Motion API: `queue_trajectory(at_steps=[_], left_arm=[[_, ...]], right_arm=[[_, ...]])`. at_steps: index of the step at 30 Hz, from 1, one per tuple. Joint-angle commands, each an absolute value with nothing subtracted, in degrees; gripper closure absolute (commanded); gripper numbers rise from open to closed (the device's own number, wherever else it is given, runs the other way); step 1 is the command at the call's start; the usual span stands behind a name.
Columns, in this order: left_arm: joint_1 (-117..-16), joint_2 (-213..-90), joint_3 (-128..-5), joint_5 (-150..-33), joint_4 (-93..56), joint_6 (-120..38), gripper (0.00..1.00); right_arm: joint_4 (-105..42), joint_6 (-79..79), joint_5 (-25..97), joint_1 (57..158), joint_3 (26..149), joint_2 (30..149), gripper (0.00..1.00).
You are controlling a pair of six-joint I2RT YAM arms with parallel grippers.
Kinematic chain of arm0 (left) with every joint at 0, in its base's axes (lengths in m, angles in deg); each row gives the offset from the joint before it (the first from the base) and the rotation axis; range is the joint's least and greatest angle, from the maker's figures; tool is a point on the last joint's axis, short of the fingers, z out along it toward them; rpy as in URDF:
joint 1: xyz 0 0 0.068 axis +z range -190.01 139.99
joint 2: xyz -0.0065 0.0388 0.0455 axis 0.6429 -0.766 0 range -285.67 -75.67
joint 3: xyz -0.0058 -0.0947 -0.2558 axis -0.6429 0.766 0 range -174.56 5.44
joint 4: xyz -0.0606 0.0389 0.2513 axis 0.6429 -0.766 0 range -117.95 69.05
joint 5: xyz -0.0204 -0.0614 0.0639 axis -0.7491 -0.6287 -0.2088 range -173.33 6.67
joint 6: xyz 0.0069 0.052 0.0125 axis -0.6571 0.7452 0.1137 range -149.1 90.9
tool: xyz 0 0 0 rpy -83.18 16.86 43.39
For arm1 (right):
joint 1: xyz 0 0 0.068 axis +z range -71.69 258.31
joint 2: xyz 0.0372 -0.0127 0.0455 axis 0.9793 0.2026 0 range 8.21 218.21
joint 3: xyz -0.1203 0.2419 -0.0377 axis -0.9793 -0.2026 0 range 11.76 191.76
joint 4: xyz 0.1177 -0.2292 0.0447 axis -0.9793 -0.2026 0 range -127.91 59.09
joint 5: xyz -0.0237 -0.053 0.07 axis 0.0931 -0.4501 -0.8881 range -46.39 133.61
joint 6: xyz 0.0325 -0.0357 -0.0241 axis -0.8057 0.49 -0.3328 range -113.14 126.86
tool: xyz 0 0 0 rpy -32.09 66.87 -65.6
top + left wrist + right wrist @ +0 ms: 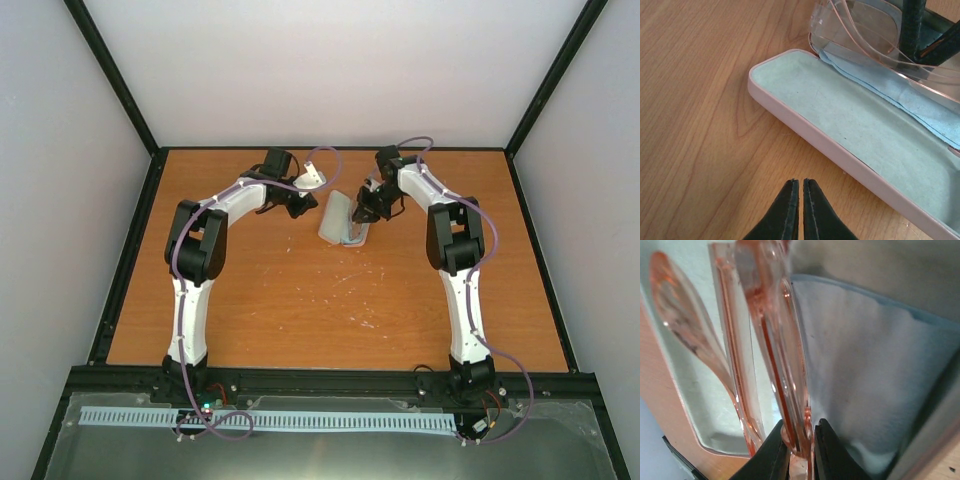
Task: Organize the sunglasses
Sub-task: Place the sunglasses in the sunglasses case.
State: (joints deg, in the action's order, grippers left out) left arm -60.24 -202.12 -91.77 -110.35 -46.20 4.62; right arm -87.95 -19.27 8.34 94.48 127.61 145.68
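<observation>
The pink case [805, 134] lies open on the wooden table, its pale green lining up; it shows in the top view [337, 218] at the far middle. The light blue cloth [920, 107] lies inside it. The translucent amber sunglasses [772, 335] are folded and held over the cloth [875, 385] in the case; they also show in the left wrist view [865, 35]. My right gripper [801, 440] is slightly open around the sunglasses' frame; it shows in the top view [362, 212] above the case. My left gripper [801, 187] is shut and empty, just left of the case rim.
Black frame rails [130, 250] border the wooden tabletop, with white walls behind. A small white object [312, 177] sits near the left wrist at the back.
</observation>
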Motion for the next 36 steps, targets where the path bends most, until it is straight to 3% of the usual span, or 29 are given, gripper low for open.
queue_trajectory(at_steps=[1,13,27,36], left_arm=[[-59.87,-200.38,-92.55,-111.66,-44.99,4.36,0.93],[-59.87,-199.99,-92.10,-111.73,-44.72,4.43,0.93],[-59.86,-199.86,-92.38,-112.15,-44.07,4.43,0.93],[-59.86,-199.87,-92.55,-112.77,-43.85,3.83,0.92]], right_arm=[[-92.71,-18.48,10.55,94.66,128.96,146.73,0.87],[-94.82,-18.20,11.70,94.57,129.12,146.49,0.69],[-98.05,-17.50,15.03,94.07,130.26,143.91,0.59],[-98.82,-17.31,15.97,93.88,130.02,143.09,0.60]])
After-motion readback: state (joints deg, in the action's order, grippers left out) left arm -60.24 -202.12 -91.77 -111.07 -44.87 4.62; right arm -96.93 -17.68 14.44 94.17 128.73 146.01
